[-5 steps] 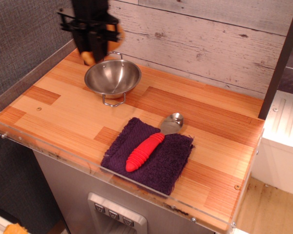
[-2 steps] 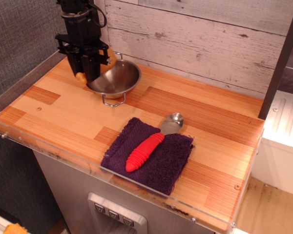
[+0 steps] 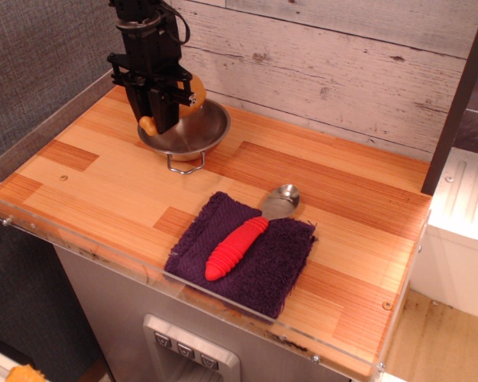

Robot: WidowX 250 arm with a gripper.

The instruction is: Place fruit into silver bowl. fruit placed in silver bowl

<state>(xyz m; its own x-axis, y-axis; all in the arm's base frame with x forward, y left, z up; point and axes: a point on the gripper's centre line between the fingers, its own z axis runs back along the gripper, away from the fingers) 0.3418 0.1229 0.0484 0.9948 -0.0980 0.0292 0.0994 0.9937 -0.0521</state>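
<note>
Glossy tan-orange fruit [image 3: 153,121] pinched in pincer [image 3: 161,111] over silver bowl [image 3: 193,131].

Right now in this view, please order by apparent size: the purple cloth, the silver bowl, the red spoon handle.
1. purple cloth
2. silver bowl, partly hidden by the hand
3. red spoon handle
The bowl sits farther from the camera, so its true size is unsure.

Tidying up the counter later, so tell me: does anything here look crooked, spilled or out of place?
Nothing is spilled or broken. The gripper holds the drumstick low over the silver bowl, one end poking past the left rim. The red spoon lies diagonally on the purple cloth, whose front corner reaches the counter edge.
</note>
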